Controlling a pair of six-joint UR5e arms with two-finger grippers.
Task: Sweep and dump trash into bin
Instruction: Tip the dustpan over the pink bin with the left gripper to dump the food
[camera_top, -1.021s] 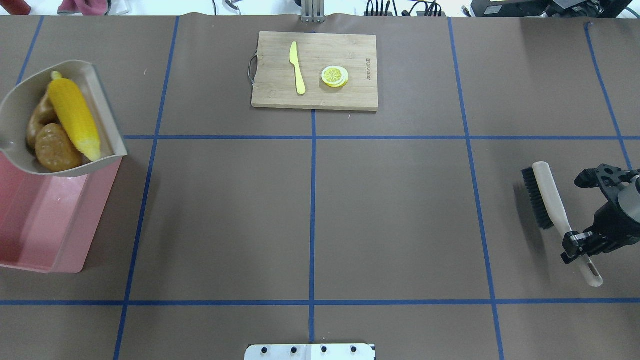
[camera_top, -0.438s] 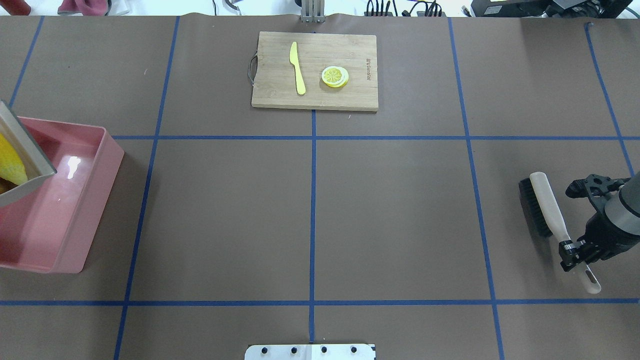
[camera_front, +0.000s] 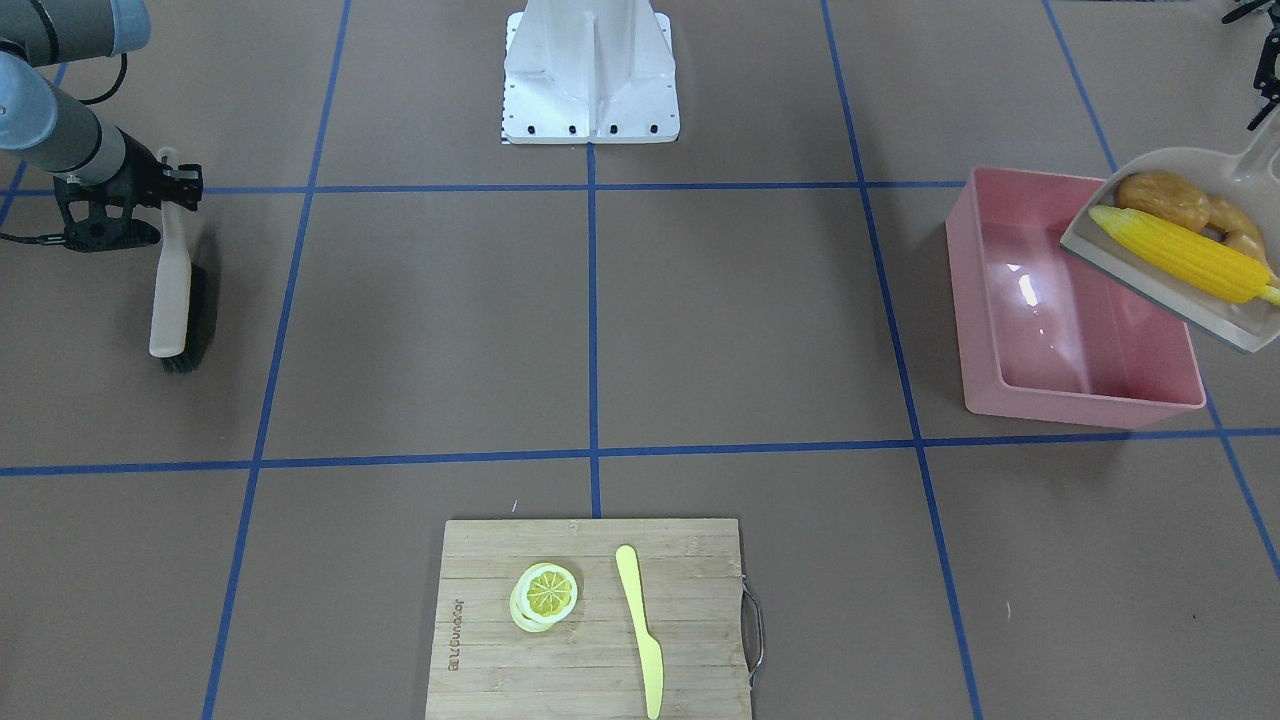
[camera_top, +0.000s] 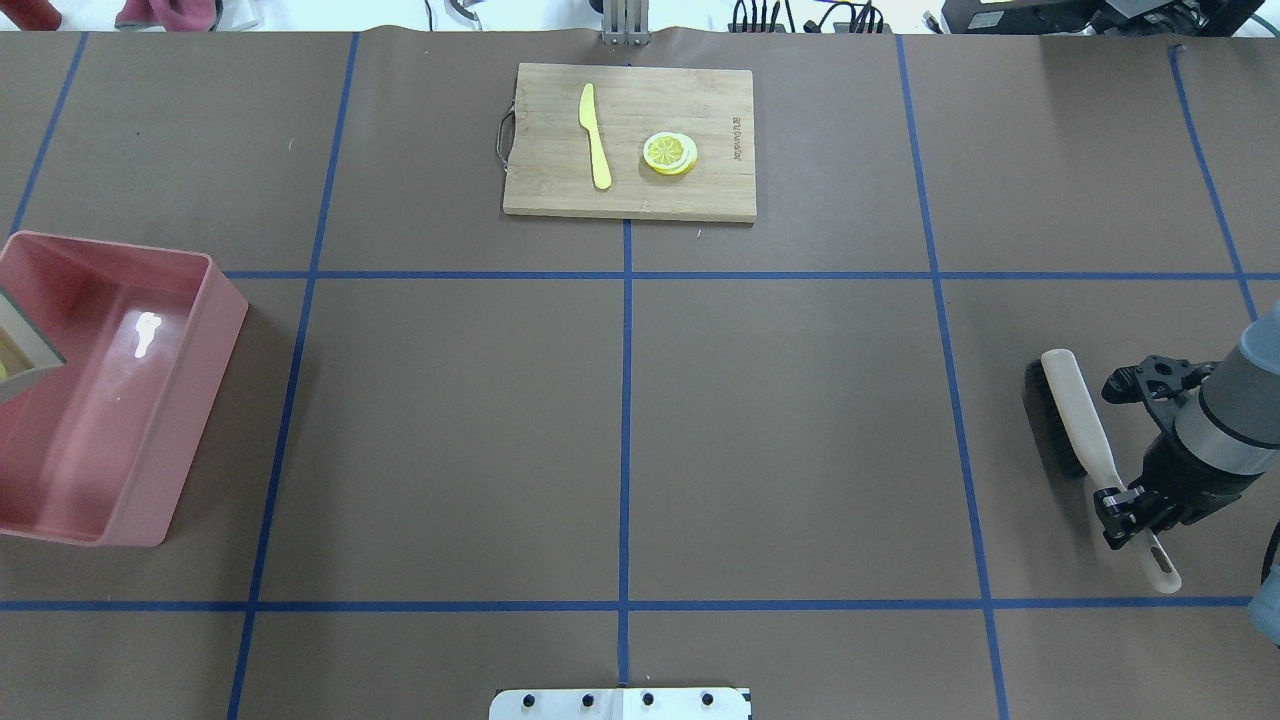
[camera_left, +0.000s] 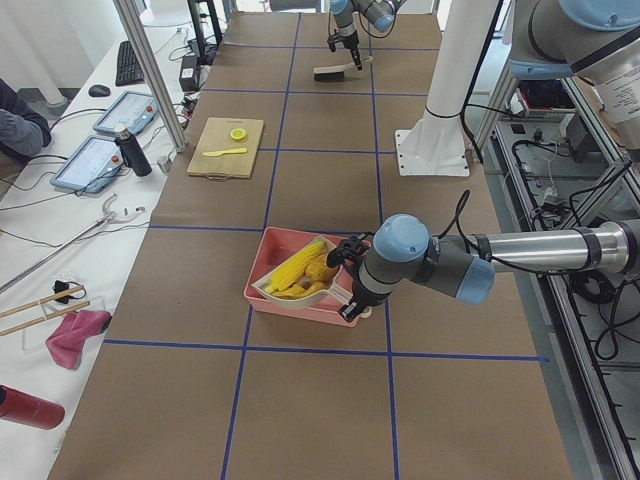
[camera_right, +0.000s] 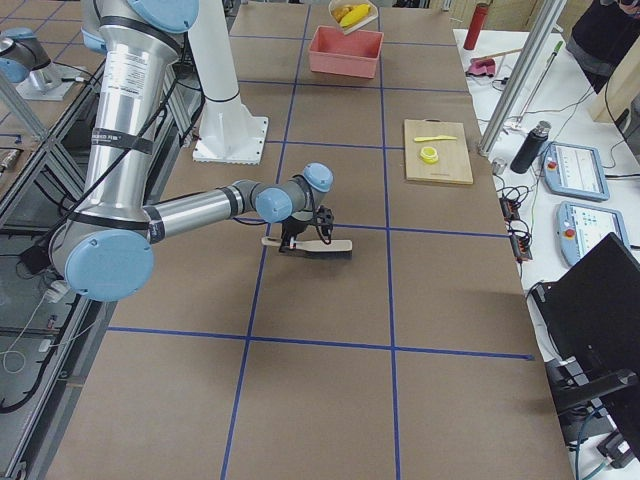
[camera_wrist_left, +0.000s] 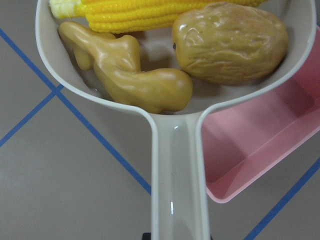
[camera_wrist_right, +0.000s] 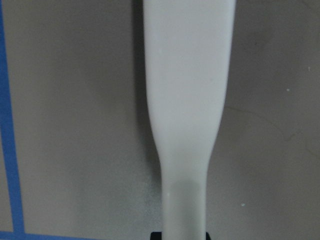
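**Loaded dustpan hangs over the pink bin**

Your left pincer (camera_wrist_left: 177, 236) is clamped on the handle of the beige dustpan (camera_wrist_left: 177, 165). The pan's head is up in the air, above the left side of the bin (camera_front: 985, 300). All three toy foods ride in the pan. The yellow corn cob (camera_front: 1180, 255) lies across it on the side away from the handle. The tan-brown potato (camera_wrist_left: 230, 42) and the knobbly ginger root (camera_wrist_left: 132, 75) sit side by side nearer the handle. The bin itself stands at the left end of the surface (camera_top: 800, 420), and its glossy pink floor catches a bright glint.

Now look to the right end. Your right pincer (camera_top: 1135, 505) is closed on the pale handle of the brush (camera_top: 1075, 420), close to its tail. The brush head points toward the far side, with its dark bristles facing left. You can't tell from here whether the bristles touch the surface.

Far centre, the wooden cutting board (camera_top: 700, 110) carries the pale yellow knife (camera_top: 595, 135) and the lemon slice (camera_top: 670, 153). The two lie near each other, not touching.
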